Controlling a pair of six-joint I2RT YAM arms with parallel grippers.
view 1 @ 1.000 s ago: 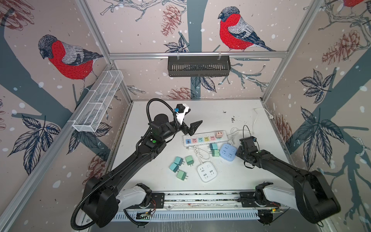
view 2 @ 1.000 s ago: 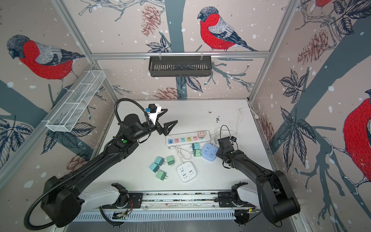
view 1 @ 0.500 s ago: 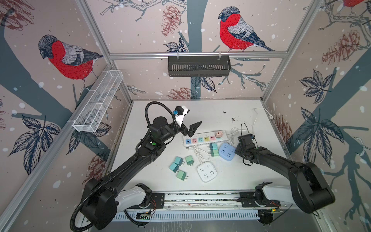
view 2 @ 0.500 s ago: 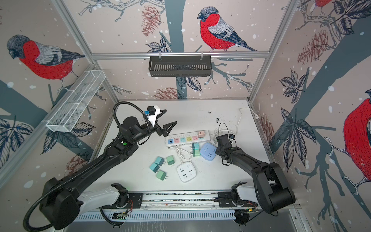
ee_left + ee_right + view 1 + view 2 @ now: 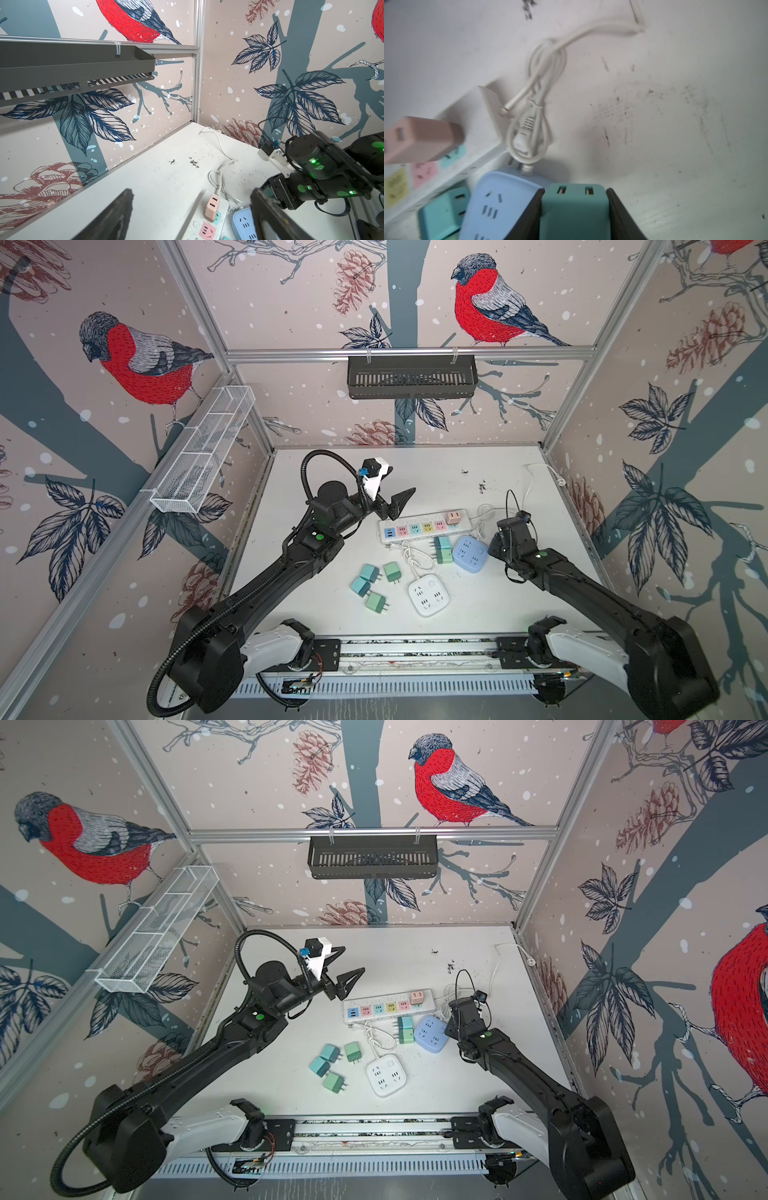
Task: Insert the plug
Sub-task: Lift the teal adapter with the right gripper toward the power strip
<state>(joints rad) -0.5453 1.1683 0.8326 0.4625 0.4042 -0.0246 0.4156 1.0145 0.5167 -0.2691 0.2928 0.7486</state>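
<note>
White table [image 5: 436, 472]; right pincer [image 5: 574, 192] clamps teal plug [image 5: 574, 212]

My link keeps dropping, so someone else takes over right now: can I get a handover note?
Left gripper: open, empty, raised near the power strip.
Right gripper: shut on a teal plug, beside the blue cube socket.
Done: plug gripped; a pink adapter already sits in the strip.
Left: insert the held plug into a socket; whether it is lifted yet, I cannot tell.
</note>
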